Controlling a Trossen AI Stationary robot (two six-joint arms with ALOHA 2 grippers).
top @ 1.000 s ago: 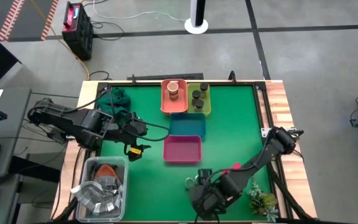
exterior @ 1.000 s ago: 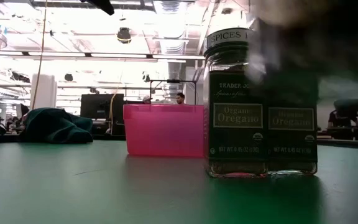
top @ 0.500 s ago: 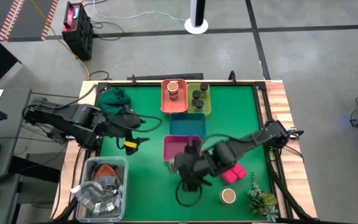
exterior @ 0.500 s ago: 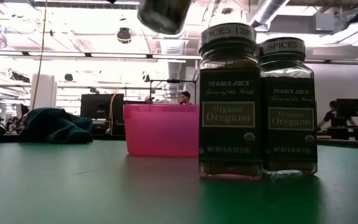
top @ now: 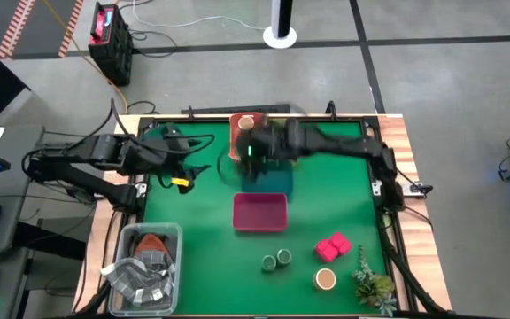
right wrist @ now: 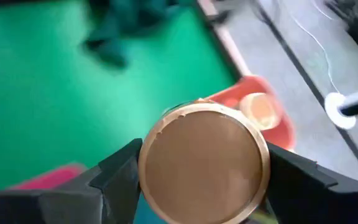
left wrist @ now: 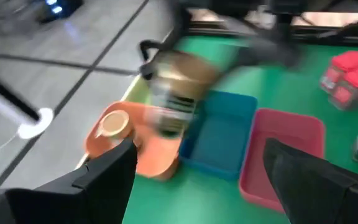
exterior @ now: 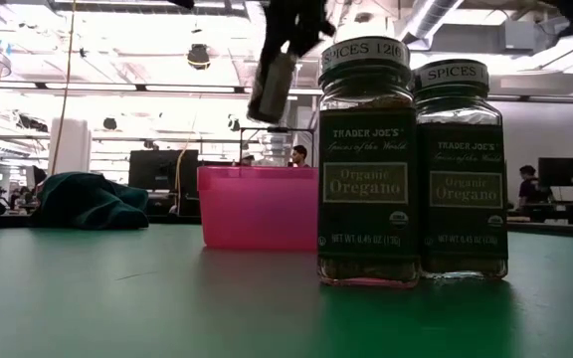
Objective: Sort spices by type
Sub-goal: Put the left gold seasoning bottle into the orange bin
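Note:
My right gripper (top: 253,149) hovers over the far trays, between the orange tray (top: 237,133) and the blue tray (top: 268,182), shut on a tan-topped jar (right wrist: 204,158). In the low view this jar (exterior: 272,85) hangs tilted in the air. A second tan-topped jar (right wrist: 258,107) stands in the orange tray, a third (top: 325,279) on the mat near the near edge. Two green-lidded jars (top: 277,260) and two pink-lidded jars (top: 333,246) stand there too. My left gripper (top: 182,180) waits open at the left. The arm hides the dark grey jars. My right gripper pinches the tan-topped jar by its sides just under the lid (right wrist: 204,124), one finger (right wrist: 120,171) on each side. The fingers come from the lid end, slanting down. The jar is lifted clear and hangs tilted.
A pink tray (top: 259,213) lies in the middle of the green mat, and a yellow-green tray (top: 295,155) beside the orange one is partly under the arm. A dark cloth (top: 162,137) is at the far left, a clear bin (top: 144,266) near left, a plant sprig (top: 372,285) near right.
My right gripper has swept from the table's near edge toward the far edge, carrying the tan-topped jar up over the pink tray to the orange and blue trays. My left gripper has drawn back a little toward the far left.

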